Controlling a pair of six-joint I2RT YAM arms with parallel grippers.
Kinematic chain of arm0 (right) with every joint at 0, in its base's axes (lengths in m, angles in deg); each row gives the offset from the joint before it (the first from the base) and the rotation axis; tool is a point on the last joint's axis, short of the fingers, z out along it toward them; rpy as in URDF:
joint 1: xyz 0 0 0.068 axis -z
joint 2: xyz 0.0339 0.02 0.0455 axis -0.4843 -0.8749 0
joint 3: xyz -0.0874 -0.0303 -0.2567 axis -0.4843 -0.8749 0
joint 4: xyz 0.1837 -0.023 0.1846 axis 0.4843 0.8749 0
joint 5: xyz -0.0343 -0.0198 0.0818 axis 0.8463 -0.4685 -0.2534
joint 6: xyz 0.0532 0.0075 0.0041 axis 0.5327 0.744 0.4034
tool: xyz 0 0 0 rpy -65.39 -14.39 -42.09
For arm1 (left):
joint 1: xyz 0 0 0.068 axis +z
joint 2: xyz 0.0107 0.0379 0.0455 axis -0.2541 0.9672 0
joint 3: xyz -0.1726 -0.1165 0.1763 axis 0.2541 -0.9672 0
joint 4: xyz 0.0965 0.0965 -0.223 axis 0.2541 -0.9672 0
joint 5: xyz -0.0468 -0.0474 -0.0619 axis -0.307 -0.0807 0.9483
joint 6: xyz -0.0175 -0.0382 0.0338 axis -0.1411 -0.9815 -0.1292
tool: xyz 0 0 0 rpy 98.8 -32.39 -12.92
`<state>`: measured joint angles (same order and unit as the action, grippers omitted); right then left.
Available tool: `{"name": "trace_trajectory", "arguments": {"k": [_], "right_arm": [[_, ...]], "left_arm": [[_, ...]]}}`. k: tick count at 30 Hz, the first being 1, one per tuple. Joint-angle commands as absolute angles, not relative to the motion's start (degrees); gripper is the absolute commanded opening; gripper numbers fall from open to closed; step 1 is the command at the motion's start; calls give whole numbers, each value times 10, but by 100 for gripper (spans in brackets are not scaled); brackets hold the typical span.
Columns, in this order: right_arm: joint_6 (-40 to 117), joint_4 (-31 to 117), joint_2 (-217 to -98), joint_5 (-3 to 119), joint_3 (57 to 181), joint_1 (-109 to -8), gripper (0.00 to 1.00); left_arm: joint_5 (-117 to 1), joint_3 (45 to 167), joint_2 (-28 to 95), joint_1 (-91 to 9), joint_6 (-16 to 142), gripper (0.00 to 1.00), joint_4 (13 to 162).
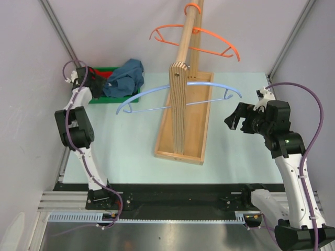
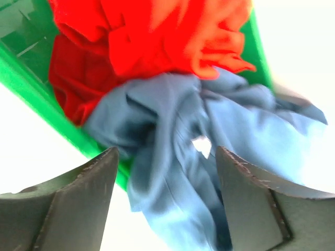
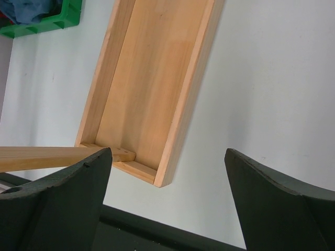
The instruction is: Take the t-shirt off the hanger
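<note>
1. Blue hanger (image 1: 209,83) hangs bare on the wooden rack (image 1: 180,104); no cloth on it. Orange hanger (image 1: 209,34) further back on the same post, also bare
2. Blue t-shirt (image 1: 125,77) lies crumpled at the far-left corner of the table (image 1: 235,157), partly in the green bin (image 1: 104,99), part spilling over the bin's right edge. Well apart from the rack
3. Left wrist view: shirt sits against a red garment (image 2: 157,36) in the same bin, red behind, blue nearer the cam
4. Left gripper (image 2: 167,154) is over the bin, jaws spread wide, nothing between them; blue cloth shows thru the gap below. Can't tell if the fingertips touch the fabric
5. Right gripper (image 1: 235,121) hovers right of the rack, near the blue hanger's right tip but not touching it. Jaws apart, holding nothing; right wrist cam sees the rack's tray, bare table and a corner of the green bin with blue cloth
6. Step, my read: shirt is off the hanger and dropped at the bin, so removal proper looks done; this is the release / let-go end of it
7. Next move prob calls for: bring the left gripper to the blue cloth at the bin and close the jaws on it again. Right arm needs only to keep off the hanger
</note>
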<state>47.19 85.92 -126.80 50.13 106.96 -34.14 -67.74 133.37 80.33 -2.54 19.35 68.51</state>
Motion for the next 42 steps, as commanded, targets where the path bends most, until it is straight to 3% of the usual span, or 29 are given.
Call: {"name": "trace_trajectory", "arguments": {"k": [1,4,7,8,11,14,19,22,31,36,42], "right_arm": [[480,855,-1257,510,1062,-345,94],[483,854,-1253,513,1056,-345,94],[486,851,-1253,511,1051,-347,94],[486,851,-1251,512,1050,-347,94],[486,851,-1251,517,1049,-348,94],[485,854,-1251,523,1050,-349,94],[484,863,-1249,530,1059,-349,94],[485,869,-1247,530,1065,-349,94],[484,876,-1237,533,1061,-350,94],[487,873,-1234,532,1059,-350,94],[494,865,-1237,523,1054,-353,94]], "left_arm": [[-664,1304,709,-22,209,81,706],[-598,1245,673,-23,197,75,772],[-519,1202,670,-39,183,50,876],[-498,1200,676,-44,174,31,899],[-431,1214,728,-73,139,11,983],[-393,1268,795,-109,122,3,1017],[-414,1370,896,-142,94,0,974],[-504,1377,901,-142,93,0,911],[-618,1427,943,-62,102,0,726],[-642,1427,940,-18,121,0,656],[-603,1394,905,-12,144,0,691]]}}
